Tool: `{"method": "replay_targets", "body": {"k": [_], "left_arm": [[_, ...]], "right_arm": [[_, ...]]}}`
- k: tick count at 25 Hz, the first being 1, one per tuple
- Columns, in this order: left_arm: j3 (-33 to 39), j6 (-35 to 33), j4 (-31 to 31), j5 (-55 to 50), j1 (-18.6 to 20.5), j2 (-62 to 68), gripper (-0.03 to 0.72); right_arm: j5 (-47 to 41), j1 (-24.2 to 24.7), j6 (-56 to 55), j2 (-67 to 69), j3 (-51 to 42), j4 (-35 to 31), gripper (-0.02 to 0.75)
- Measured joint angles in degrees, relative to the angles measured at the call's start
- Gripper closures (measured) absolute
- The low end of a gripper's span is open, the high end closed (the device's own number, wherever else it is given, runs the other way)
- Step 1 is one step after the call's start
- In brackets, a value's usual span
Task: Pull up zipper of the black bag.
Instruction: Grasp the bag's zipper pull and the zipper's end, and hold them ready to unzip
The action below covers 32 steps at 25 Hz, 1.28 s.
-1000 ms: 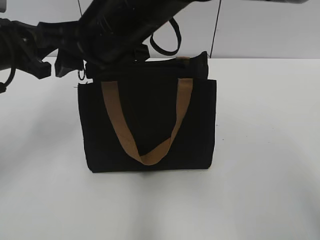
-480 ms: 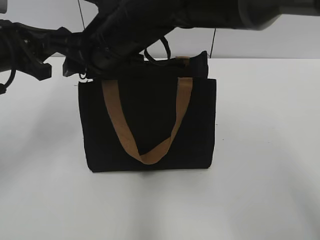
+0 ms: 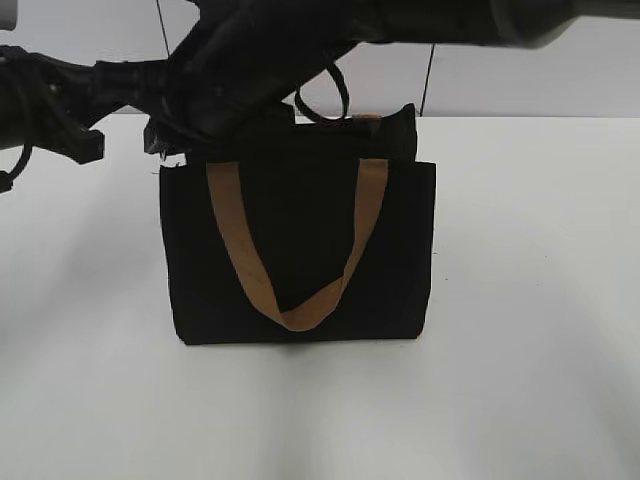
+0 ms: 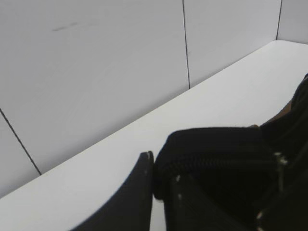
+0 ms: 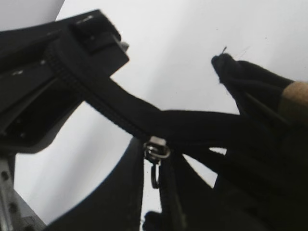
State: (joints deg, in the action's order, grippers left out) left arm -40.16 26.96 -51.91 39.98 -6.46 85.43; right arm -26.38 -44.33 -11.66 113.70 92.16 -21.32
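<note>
The black bag [image 3: 300,215] stands upright mid-table, its tan handle [image 3: 300,312] hanging down the front. My left gripper [image 3: 160,138] is at the bag's top left corner, shut on the black fabric end of the zip line [image 4: 161,180]. It also shows in the right wrist view [image 5: 91,33], holding that strip taut. My right gripper [image 3: 205,125] reaches across above the bag's top left. Its jaws stand close together with the silvery zipper [image 5: 156,150] pull between them [image 5: 155,166]. In the exterior view the zipper is hidden behind the arms.
The white table [image 3: 520,320] stretches around the bag on all sides. A grey panelled wall [image 4: 96,72] stands just behind the table's far edge. Both black arms cross over the bag's top left and hide that corner.
My right gripper has closed at the bag's top left corner. The small ring seen by that corner is now hidden. The bag has shifted slightly right.
</note>
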Motion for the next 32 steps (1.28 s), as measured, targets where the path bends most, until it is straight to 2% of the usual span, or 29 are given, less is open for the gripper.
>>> {"method": "replay_targets", "body": {"k": [3, 6, 9, 11, 15, 21, 29, 32], "left_arm": [[0.21, 5.13, -3.12, -2.72, -0.09, 0.0, 0.666], [1.04, 16.4, -11.93, -3.01, -0.27, -0.07, 0.666], [1.65, 29.01, -21.19, -2.73, -0.27, -0.55, 0.666], [1.66, 36.75, -24.3, -3.48, -0.22, -1.23, 0.666], [1.66, 45.75, -28.93, -3.9, -0.32, -2.73, 0.666], [1.6, 49.55, -31.54, -7.6, -0.76, -2.92, 0.667], [1.6, 50.14, -31.83, -14.41, -0.66, -3.09, 0.668], [1.6, 50.14, -31.94, -14.77, -0.66, -3.09, 0.668]], "right_arm": [[-4.44, 0.14, 4.07, -2.48, 0.0, -0.06, 0.689], [-8.83, 1.1, 9.77, -4.03, 0.0, -2.68, 0.689], [-14.92, 3.54, 18.54, -4.15, 0.28, -10.5, 0.717], [-18.65, 5.54, 24.32, -4.15, 0.61, -16.27, 0.742], [-24.2, 9.73, 30.86, -4.15, 0.61, -24.56, 0.747], [-27.78, 13.57, 32.25, -4.15, 0.61, -27.21, 0.748], [-30.62, 15.44, 34.8, -4.21, 0.66, -35.9, 0.753], [-30.62, 15.51, 36.0, -4.21, 0.66, -37.26, 0.753]]}}
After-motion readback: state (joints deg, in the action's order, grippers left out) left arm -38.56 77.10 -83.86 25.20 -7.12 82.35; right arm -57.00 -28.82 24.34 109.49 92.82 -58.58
